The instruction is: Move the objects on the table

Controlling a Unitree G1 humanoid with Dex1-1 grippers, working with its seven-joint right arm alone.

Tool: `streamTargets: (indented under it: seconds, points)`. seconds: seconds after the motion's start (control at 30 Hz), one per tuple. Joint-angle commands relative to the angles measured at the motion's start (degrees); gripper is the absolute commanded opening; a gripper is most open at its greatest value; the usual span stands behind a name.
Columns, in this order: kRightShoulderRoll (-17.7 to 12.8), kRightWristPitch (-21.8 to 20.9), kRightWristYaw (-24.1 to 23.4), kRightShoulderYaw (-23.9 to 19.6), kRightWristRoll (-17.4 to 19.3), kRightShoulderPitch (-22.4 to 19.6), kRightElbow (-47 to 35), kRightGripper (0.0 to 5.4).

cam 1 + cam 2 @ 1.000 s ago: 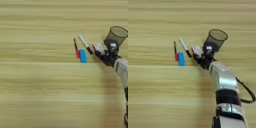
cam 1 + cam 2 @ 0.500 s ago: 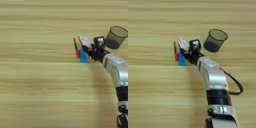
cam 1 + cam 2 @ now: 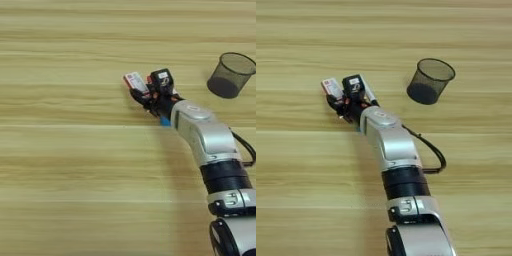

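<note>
We held the red-and-white card box (image 3: 134,81) tight in our right gripper (image 3: 141,94) – just over the table (image 3: 65,165) – well away from the mesh cup (image 3: 430,81)

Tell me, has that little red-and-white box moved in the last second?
Yes. The red-and-white box has gone left with the gripper, away from the mesh cup.
</note>
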Motion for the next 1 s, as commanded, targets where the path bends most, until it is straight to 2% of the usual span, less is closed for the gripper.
streamTargets:
  seconds: [0.03, 0.17, 0.43, 0.87, 0.9, 1.0]
  points:
    - [0.22, -3.72, 0.0, 1.57, -1.51, -4.86, 0.92, 2.1]
    - [0.99, -4.22, 0.5, 2.66, -2.2, -4.96, 4.34, 2.1]
    - [1.13, -5.71, -0.15, 2.23, -3.68, -6.79, 11.93, 2.1]
    - [1.04, -5.47, -0.85, 2.94, -5.07, -7.74, 15.87, 2.1]
    - [1.02, -5.4, -0.78, 2.98, -5.09, -7.76, 15.93, 2.39]
    - [0.93, -5.39, -0.62, 2.84, -5.12, -7.81, 16.01, 2.72]
